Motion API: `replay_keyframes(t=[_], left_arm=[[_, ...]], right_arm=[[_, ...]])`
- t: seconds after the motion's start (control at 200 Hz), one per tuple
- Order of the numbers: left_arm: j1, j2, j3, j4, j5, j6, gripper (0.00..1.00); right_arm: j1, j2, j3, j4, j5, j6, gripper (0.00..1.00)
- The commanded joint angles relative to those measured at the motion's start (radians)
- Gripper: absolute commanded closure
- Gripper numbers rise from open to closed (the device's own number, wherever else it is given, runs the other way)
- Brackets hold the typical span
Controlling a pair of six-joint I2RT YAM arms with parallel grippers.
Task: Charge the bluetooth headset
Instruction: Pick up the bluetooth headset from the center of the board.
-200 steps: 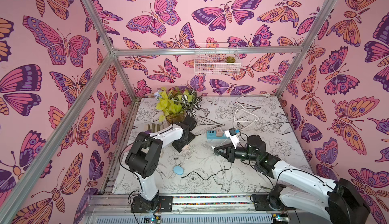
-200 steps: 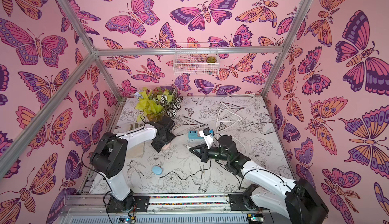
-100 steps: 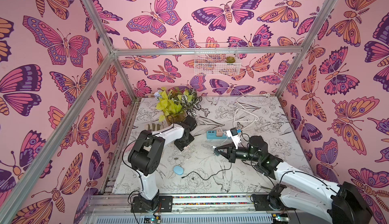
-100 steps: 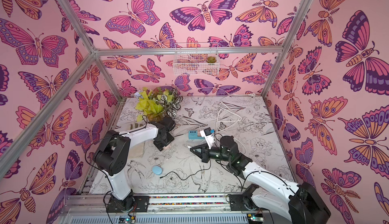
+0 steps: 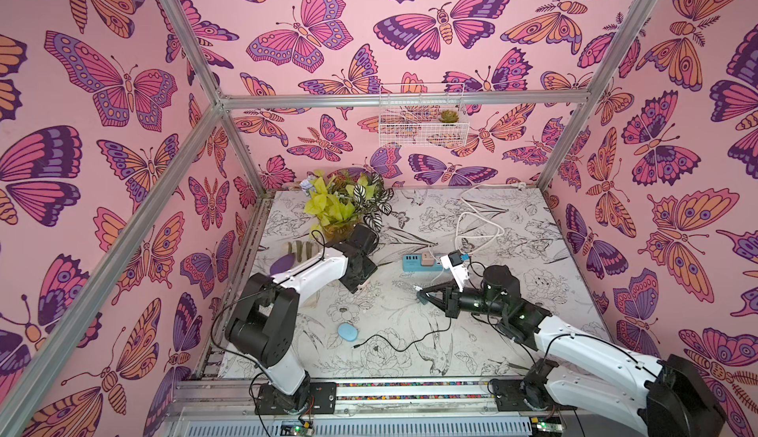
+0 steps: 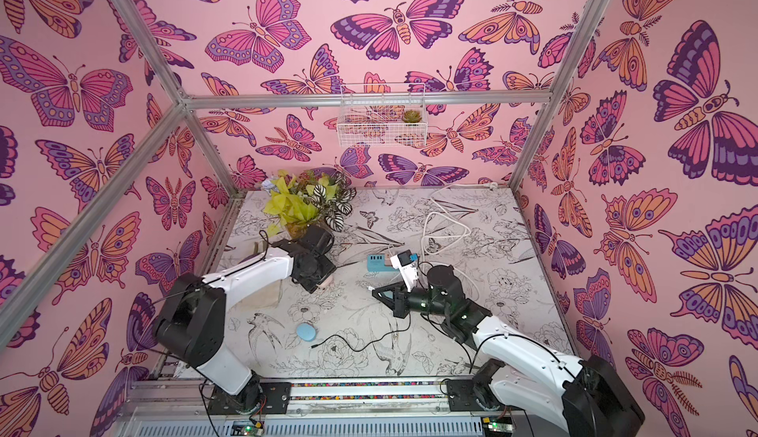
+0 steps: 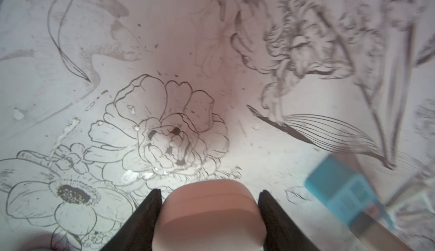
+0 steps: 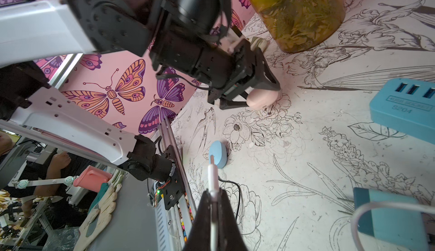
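A pink rounded headset case [image 7: 209,214] sits between the black fingers of my left gripper [image 7: 209,191], which press on both its sides. The right wrist view shows the same case [image 8: 261,99] low over the flower-print table, in front of the plant pot. My right gripper [image 8: 213,191] is shut on a thin white charging cable, whose plug tip [image 8: 211,167] sticks out past the fingertips. In both top views the right gripper [image 5: 419,291] hovers mid-table, right of the left gripper [image 5: 361,287] and pointing toward it.
A blue USB power strip [image 5: 418,262] lies behind the right gripper, with a white cable coil [image 5: 476,225] further back. A light blue oval case [image 5: 347,331] and a loose black cable [image 5: 393,342] lie near the front. A potted plant [image 5: 340,209] stands behind the left gripper.
The left gripper's jaws have closed in on the pink case. The right gripper, still holding the white cable, has shifted only slightly.
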Motion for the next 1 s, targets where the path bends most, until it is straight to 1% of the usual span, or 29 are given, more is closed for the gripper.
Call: replay_keyframes(t=[0.0,0.236,0.351,0.371,0.451,0.536,0.702,0.992], left_arm=[[0.005,-0.090,-0.039,0.048,0.037,-0.009,0.54],[0.002,-0.258,-0.111,0.139,0.110,-0.085,0.57],[-0.009,-0.318,-0.149,0.197,0.126,-0.137,0.59],[-0.013,-0.359,-0.156,0.209,0.126,-0.146,0.59],[-0.031,-0.398,-0.177,0.250,0.121,-0.174,0.59],[-0.059,-0.418,-0.191,0.284,0.117,-0.202,0.59],[-0.104,-0.426,-0.232,0.403,0.138,-0.259,0.60],[-0.153,-0.439,-0.231,0.444,0.114,-0.272,0.60]], right_arm=[[0.002,0.013,0.044,-0.019,0.019,-0.022,1.00],[0.040,0.059,0.098,0.013,0.079,-0.027,1.00],[0.063,0.092,0.130,0.039,0.116,-0.027,1.00],[0.066,0.101,0.137,0.045,0.123,-0.027,1.00],[0.079,0.129,0.155,0.072,0.146,-0.017,1.00],[0.092,0.154,0.172,0.105,0.164,-0.009,1.00],[0.120,0.201,0.199,0.135,0.195,0.002,1.00],[0.120,0.224,0.189,0.153,0.247,0.020,1.00]])
